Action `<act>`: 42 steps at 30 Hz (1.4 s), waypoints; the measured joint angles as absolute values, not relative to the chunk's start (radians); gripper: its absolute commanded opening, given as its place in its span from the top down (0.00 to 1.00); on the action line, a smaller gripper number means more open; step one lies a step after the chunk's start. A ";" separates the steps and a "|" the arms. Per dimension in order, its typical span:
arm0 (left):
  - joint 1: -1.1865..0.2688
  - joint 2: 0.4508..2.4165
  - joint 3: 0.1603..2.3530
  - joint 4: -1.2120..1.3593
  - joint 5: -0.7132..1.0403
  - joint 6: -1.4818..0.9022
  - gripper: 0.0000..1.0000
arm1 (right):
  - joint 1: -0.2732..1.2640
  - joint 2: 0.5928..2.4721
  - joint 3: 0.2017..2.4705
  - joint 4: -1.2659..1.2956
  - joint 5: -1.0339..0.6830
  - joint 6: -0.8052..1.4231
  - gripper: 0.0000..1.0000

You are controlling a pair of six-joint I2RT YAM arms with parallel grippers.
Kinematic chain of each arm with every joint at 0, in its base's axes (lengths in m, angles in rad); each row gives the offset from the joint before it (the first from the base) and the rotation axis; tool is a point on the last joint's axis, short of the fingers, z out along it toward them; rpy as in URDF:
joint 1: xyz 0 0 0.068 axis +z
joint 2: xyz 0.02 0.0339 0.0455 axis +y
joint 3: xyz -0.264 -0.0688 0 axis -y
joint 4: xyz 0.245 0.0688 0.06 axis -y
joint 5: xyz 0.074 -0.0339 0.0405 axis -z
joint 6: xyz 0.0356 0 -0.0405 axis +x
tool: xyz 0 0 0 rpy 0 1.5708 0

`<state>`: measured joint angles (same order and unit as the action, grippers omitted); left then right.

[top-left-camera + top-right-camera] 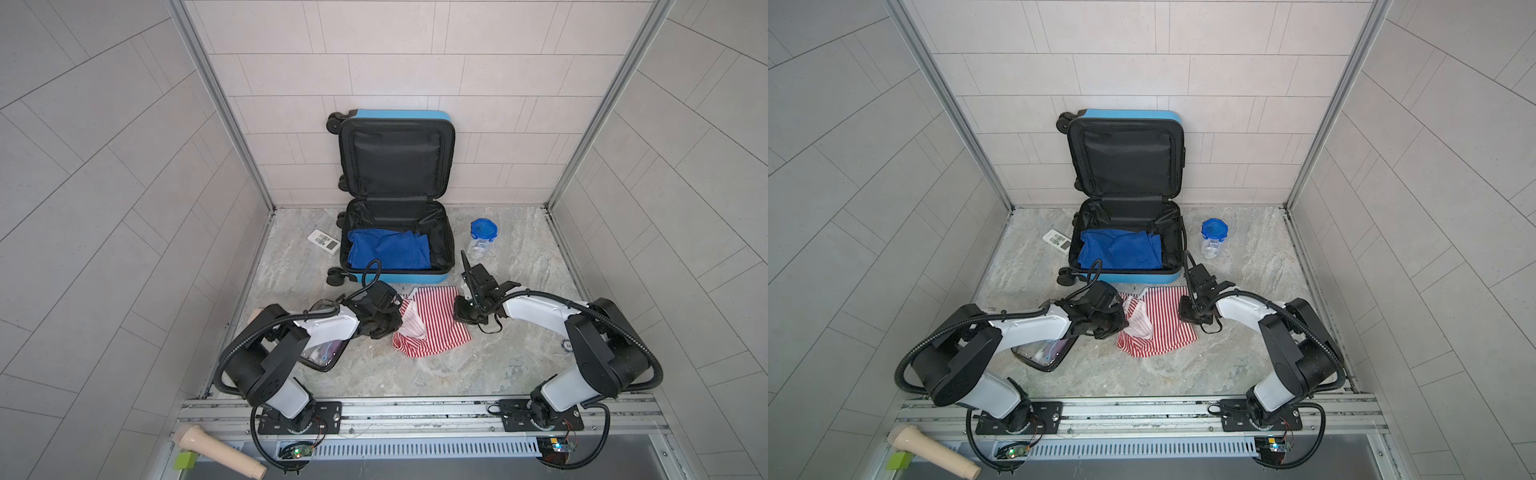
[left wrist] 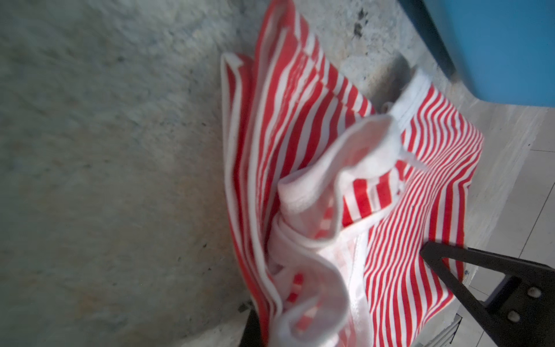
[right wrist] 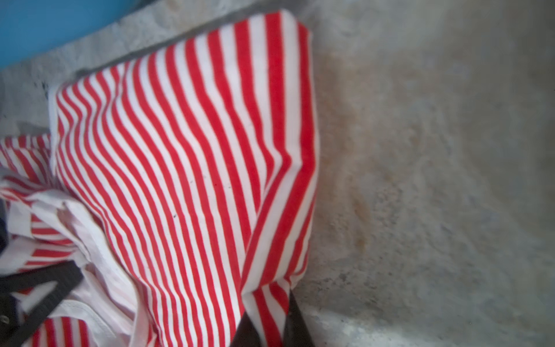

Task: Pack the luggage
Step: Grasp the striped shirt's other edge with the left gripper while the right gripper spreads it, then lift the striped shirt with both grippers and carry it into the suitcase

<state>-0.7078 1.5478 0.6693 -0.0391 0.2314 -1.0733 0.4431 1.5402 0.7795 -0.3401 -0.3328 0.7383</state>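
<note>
Found luggage (image 1: 395, 212) open at middle of desk's (image 1: 519, 353) back edge, lid (image 1: 395, 162) propped on the wall (image 1: 415, 62), blue cloth (image 1: 386, 251) inside. Nearer the front edge, gripping a red-striped garment (image 1: 436, 328) with left hand (image 1: 384, 326) and right hand (image 1: 467, 313), both closed tight on it.

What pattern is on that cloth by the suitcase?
The cloth has red and white stripes, clearest in the right wrist view.
</note>
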 measured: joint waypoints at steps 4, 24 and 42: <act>-0.710 1.505 0.670 -0.089 0.214 -1.058 1.00 | 0.453 1.493 0.780 -0.354 -0.336 0.754 1.00; -0.721 1.180 0.894 -0.521 0.107 -0.937 1.00 | 0.583 1.201 0.989 -0.576 -0.309 0.799 1.00; -0.473 1.438 1.441 -0.646 0.047 -0.643 1.00 | 0.549 1.538 1.526 -0.545 -0.232 0.725 1.00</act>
<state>-0.4728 1.4380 1.4406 -0.6456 0.0467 -0.6430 0.5491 1.5375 1.5257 -0.5453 -0.2317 0.7254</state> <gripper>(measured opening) 0.054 0.072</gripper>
